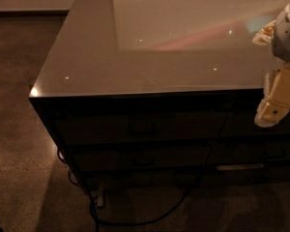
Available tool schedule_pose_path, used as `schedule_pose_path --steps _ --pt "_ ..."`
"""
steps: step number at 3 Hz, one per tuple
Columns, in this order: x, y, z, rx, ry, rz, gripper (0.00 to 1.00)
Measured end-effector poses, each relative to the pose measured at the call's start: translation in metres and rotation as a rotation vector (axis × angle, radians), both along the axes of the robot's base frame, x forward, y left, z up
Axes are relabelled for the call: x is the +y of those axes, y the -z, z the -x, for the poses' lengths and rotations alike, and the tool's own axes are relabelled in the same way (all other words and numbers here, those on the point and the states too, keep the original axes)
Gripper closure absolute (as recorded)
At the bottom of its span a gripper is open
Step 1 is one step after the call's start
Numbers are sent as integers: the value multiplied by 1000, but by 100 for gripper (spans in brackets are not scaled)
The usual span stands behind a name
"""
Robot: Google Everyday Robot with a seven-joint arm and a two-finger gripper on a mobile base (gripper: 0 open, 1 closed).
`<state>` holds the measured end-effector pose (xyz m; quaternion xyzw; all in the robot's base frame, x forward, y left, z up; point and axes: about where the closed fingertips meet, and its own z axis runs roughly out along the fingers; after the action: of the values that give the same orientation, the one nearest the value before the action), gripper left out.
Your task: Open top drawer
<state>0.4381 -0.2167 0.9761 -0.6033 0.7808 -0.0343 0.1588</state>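
Note:
The top drawer (183, 128) is a wide, dark front just under the glossy countertop (87, 62). Its small rectangular handle (142, 128) sits at the centre. The front lies flush with the cabinet, so the drawer is closed. My gripper (273, 105) hangs at the right edge of the view, pale cream, in front of the countertop's front edge. It is to the right of the handle and apart from it, well above the top drawer's height.
Two like dark drawer fronts (142, 159) lie below the top one. A black cable (135, 221) runs down the cabinet face and loops over the speckled floor (19, 129). The cabinet's left corner (34, 93) juts toward me.

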Motion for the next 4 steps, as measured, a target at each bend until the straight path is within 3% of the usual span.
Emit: schedule_pose_path --steps 2,3,4 --pt "6 9 4 3 -18 -19 0" --pt "23 44 10 93 -49 -76 0" --pt "23 45 10 92 -50 -75 0"
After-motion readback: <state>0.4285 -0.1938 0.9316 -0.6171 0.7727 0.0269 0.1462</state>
